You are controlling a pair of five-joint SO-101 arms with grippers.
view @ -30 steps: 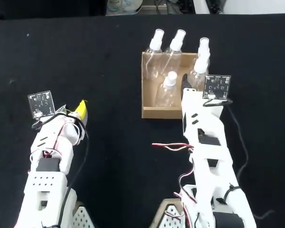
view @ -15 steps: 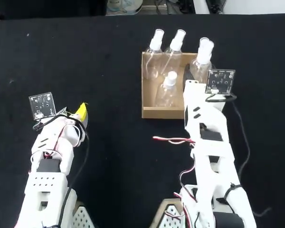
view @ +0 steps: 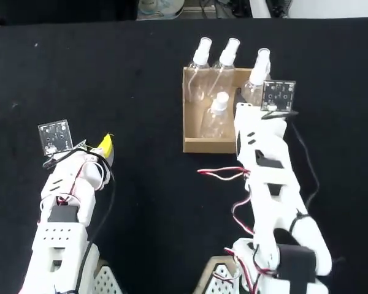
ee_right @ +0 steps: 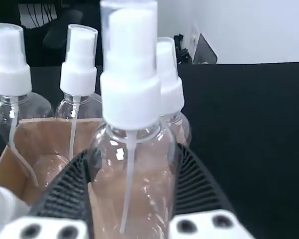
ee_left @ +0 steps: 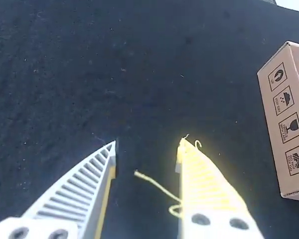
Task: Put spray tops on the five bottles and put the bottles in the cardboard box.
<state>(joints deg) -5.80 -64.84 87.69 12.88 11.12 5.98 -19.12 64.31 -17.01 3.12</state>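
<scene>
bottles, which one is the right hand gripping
The front bottle in the right wrist view: the right hand clamps its clear body on both sides. The other bottles behind it stand free.

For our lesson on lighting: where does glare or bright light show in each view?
High view: the black table shows no clear shadows. Left wrist view: the yellow finger glows brightest. Right wrist view: highlights glint on the held bottle; the wall behind is bright.

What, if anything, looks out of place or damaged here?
A loose yellow strand curls off the left gripper's yellow finger into the open gap, like frayed tape. Otherwise nothing stands out: the bottles in the cardboard box stand upright, and the right gripper holds another bottle upright.
</scene>
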